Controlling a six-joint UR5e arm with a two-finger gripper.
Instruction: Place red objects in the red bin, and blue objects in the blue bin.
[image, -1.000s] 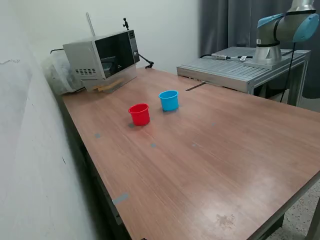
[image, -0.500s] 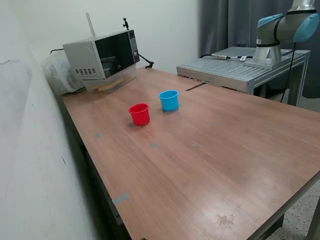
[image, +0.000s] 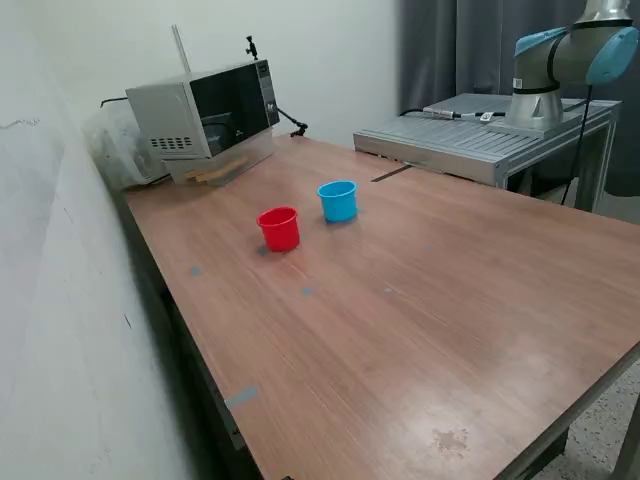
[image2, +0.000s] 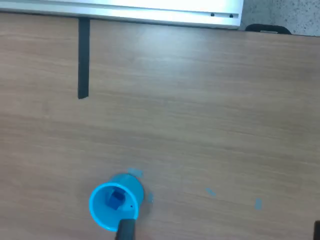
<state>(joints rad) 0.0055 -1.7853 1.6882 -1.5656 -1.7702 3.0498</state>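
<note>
The red bin (image: 279, 228) and the blue bin (image: 338, 200) stand upright side by side on the wooden table (image: 420, 300), the red one toward the exterior view's left. In the wrist view the blue bin (image2: 112, 205) is seen from above with a dark blue cube (image2: 116, 198) inside it. The red cubes and any other blue cube are hidden or out of view. My gripper (image2: 221, 234) shows only as two dark fingertips (image2: 126, 231) set wide apart, with nothing between them, high above the table beside the blue bin. It is out of the exterior view.
A microwave (image: 205, 115) sits at the table's far corner by the wall. A grey metal platform (image: 480, 135) carries the arm's base (image: 545, 70). A dark strip (image2: 83, 60) lies on the table near the platform. Small blue tape marks (image2: 209, 191) dot the wood.
</note>
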